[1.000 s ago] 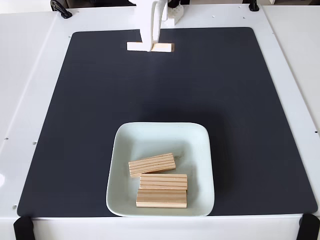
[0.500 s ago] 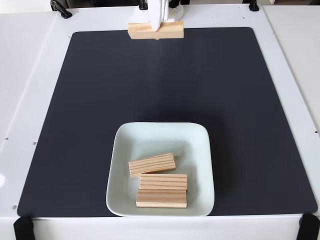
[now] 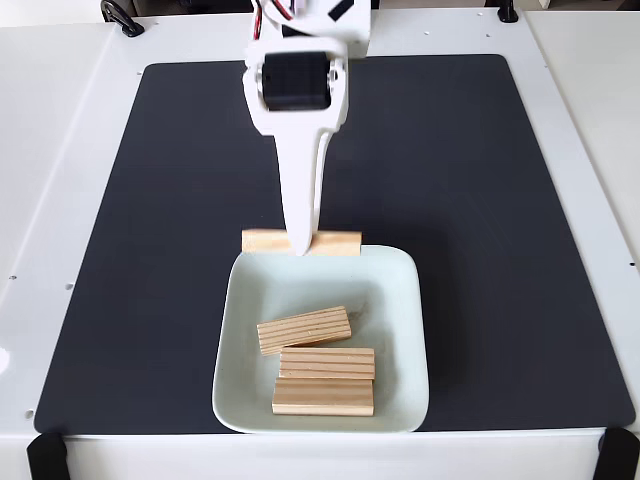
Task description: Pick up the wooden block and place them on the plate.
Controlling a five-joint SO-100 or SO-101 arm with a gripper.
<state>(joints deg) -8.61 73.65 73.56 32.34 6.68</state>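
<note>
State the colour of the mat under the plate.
Black, or very dark charcoal: the mat beneath the plate shows plainly in the fixed view.

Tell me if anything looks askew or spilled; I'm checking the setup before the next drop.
Nothing stands out. Three wooden blocks lie flat inside the plate, the top one slightly angled. The gripper holds a fourth block level at the plate's far rim. The dark mat lies flat.
</note>
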